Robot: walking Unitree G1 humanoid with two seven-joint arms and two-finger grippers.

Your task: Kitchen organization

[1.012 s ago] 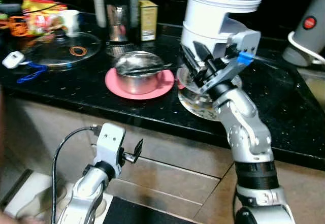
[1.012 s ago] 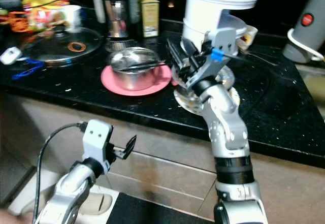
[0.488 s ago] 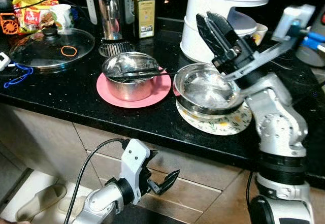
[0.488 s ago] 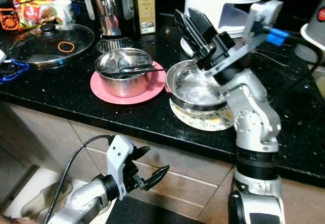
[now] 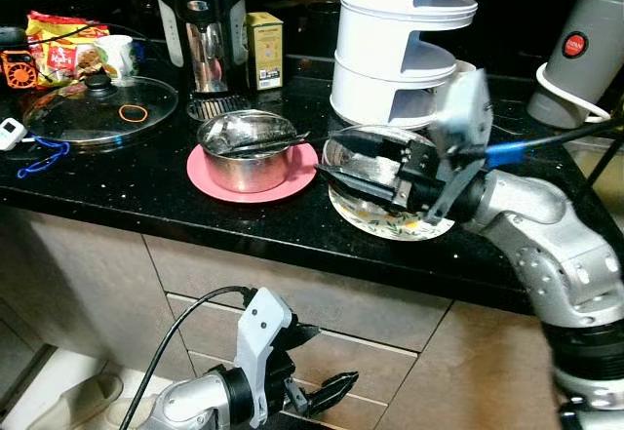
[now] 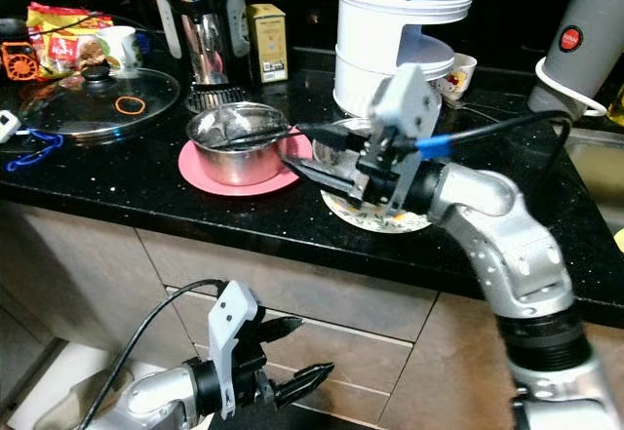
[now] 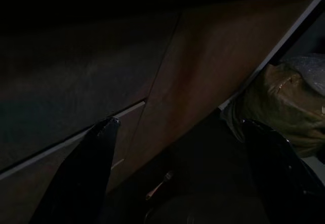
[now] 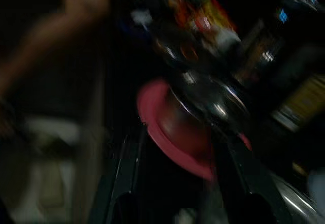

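our right gripper hangs over the black counter with fingers spread, gripping nothing. right under it sits a shiny steel bowl on a floral plate. just past the fingertips is a steel pot on a pink plate. left gripper hangs open by the drawers.

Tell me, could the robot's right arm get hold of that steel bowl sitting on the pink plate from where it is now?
Probably yes. The right gripper hangs open over the black counter, fingers pointing at the steel bowl on the pink plate, with nothing between them. A utensil lying across the bowl's rim might hinder the grasp.
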